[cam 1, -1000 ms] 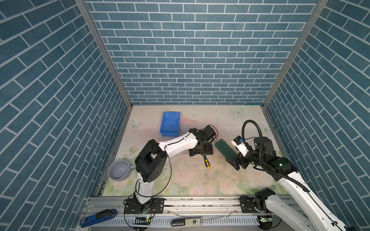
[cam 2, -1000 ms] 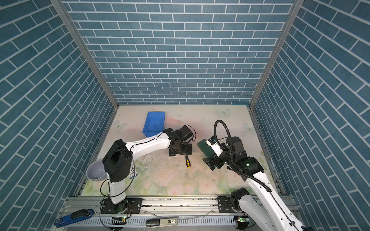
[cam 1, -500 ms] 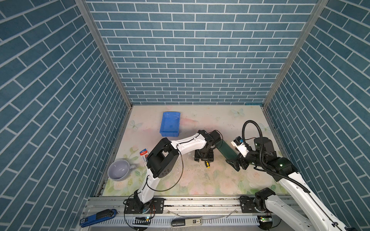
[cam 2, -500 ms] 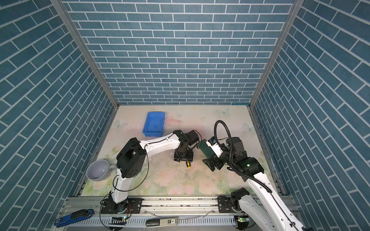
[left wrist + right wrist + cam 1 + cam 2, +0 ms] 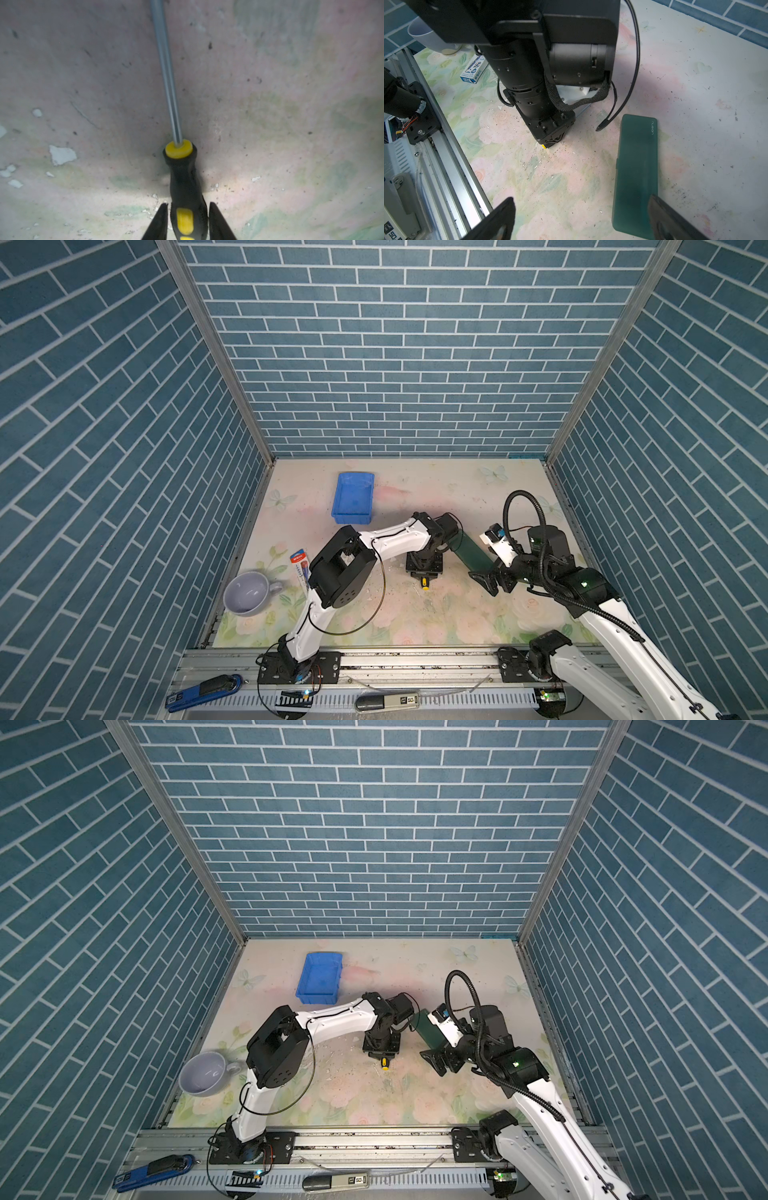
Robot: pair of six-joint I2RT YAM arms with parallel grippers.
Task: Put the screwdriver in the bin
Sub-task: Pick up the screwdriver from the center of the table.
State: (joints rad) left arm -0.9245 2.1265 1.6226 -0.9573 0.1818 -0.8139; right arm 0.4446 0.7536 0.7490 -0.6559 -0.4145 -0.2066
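Left wrist cam: left gripper (image 5: 188, 207) jaws pinch the black-and-yellow plastic-handled screwdriver (image 5: 184, 182) by its fat handle, guessing for hauling to the blue plastic bin (image 5: 351, 517) at 11 o'clock.

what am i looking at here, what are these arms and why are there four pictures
Two robot arms stand on a rail at the front of a table, each ending in a two-fingered gripper. Two pictures look down from overhead; the other two come from cameras on the arms' wrists. On the table lie a blue bin, a grey cup, a small carton and a dark green case. In its own wrist view the left gripper is shut on the handle of the screwdriver, which lies on the table, not yet lifted. The right gripper is open and empty, near the dark green case.
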